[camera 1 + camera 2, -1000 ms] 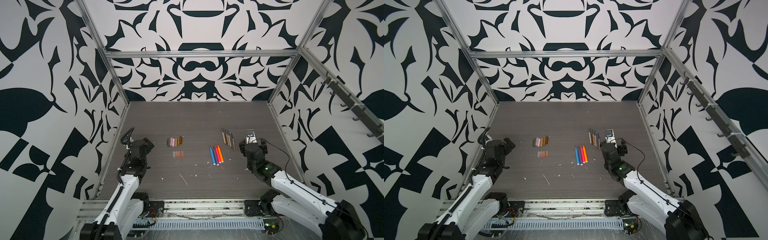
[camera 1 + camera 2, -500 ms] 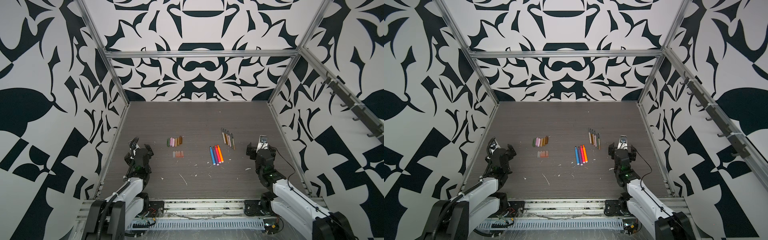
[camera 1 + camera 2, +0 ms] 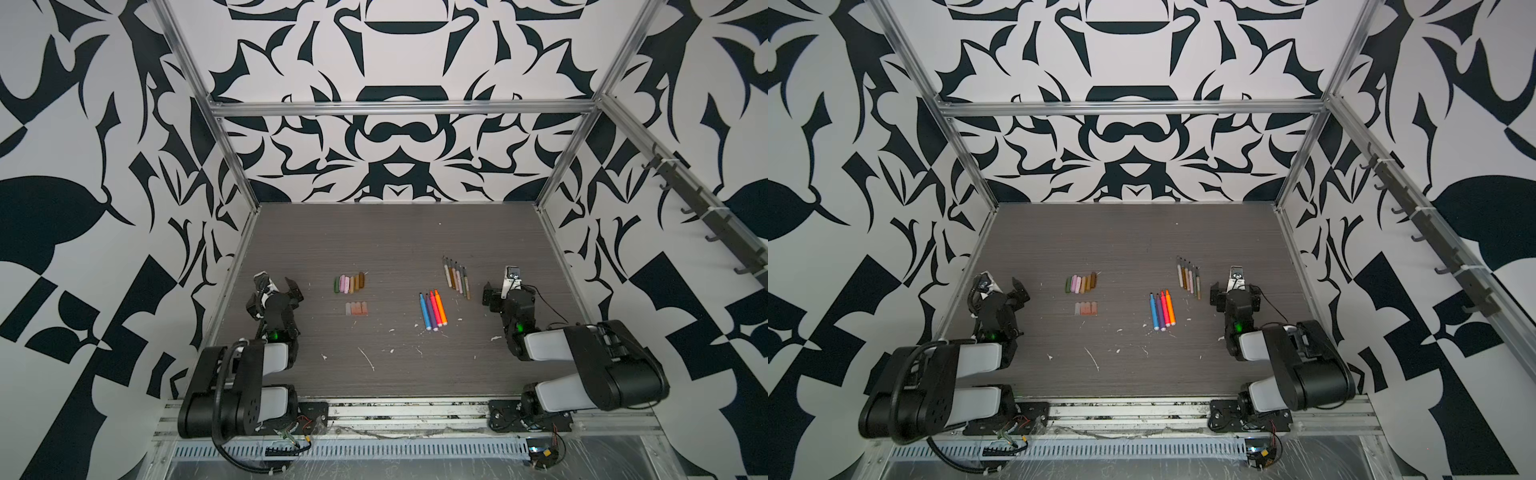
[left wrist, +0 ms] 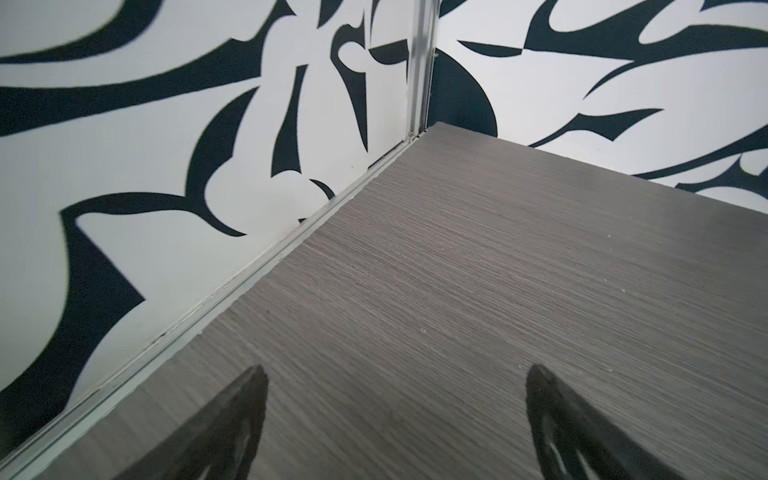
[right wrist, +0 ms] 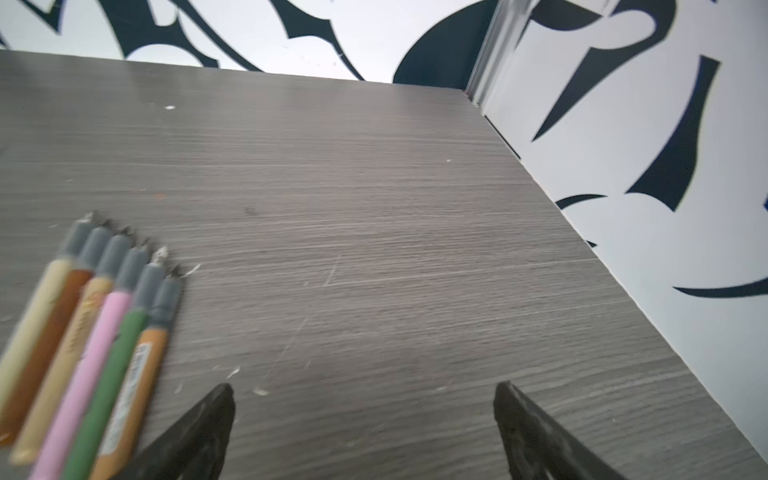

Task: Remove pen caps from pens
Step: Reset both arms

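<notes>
Clock directions are read from the top views, with 12 o'clock at the back wall.

At 6 o'clock, a metal rail (image 3: pixel 395 411) along the table's near edge carries both arm bases. Just beyond it, white flecks (image 3: pixel 368 359) are scattered across the grey wood-grain table (image 3: pixel 395 232).

At 8 o'clock, the left gripper (image 3: pixel 277 286) hangs close to the left wall, its jaws spread wide with nothing between them. Its wrist view shows the left gripper (image 4: pixel 397 374) over bare table and the wall corner.

At 4 o'clock, the right gripper (image 3: pixel 509 297) is also spread wide and holds nothing. In the right wrist view the right gripper (image 5: pixel 365 390) has the thin pens (image 5: pixel 83 332) just beside one jaw, not touching it.

Near the middle, four bright pens (image 3: pixel 433 309) lie side by side, blue, purple, pink-red and orange, their tips pointing toward 12.

At their 1 o'clock, six thin pens (image 3: pixel 457 278) lie in a row with grey collars and bare tips.

At 9 o'clock from the bright pens, the pinkish caps (image 3: pixel 356 308) sit touching in a short row. Just behind them lies a row of coloured caps (image 3: pixel 350 283): olive, pink, tan and brown.

Open table lies between the caps and the left gripper.
</notes>
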